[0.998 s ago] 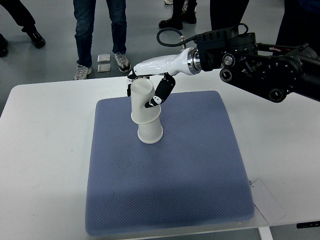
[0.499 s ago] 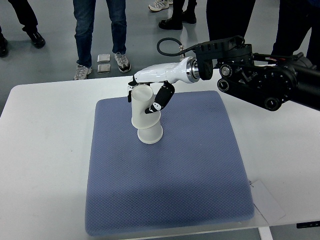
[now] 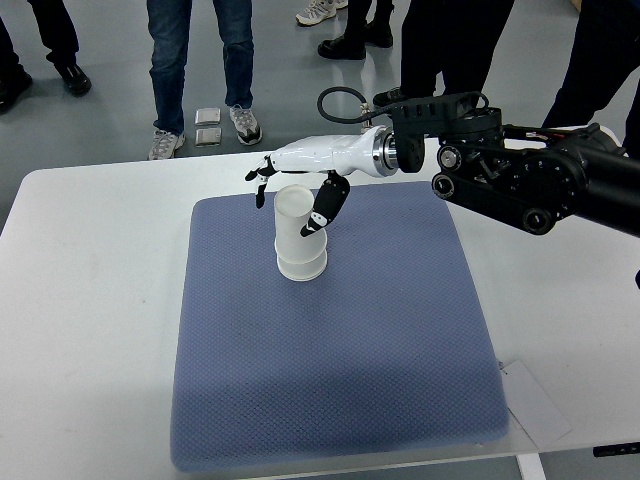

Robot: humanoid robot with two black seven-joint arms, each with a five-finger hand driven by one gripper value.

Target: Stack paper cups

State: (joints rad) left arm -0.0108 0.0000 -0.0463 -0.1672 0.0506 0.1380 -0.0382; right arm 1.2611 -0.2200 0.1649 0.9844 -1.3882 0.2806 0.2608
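Note:
Two white paper cups stand upside down, nested as one stack (image 3: 298, 243), on the blue mat (image 3: 330, 380) near its far middle. The upper cup (image 3: 292, 212) sits upright over the lower cup (image 3: 302, 267). My right hand (image 3: 284, 206), white with black fingertips, reaches in from the right and hovers at the top of the stack. Its fingers (image 3: 258, 184) are spread out to the left, off the cup. The thumb (image 3: 322, 208) hangs along the cup's right side. The hand is open and holds nothing. My left arm is out of view.
The mat lies on a white table (image 3: 90, 330). A paper tag (image 3: 535, 400) lies at the mat's front right corner. My black right forearm (image 3: 530, 180) spans the far right. Several people's legs (image 3: 195, 60) stand beyond the table's far edge.
The upper cup was tilted and held in my right hand. It has dropped further onto the lower cup and stands straight, and the fingers have let go and spread open.

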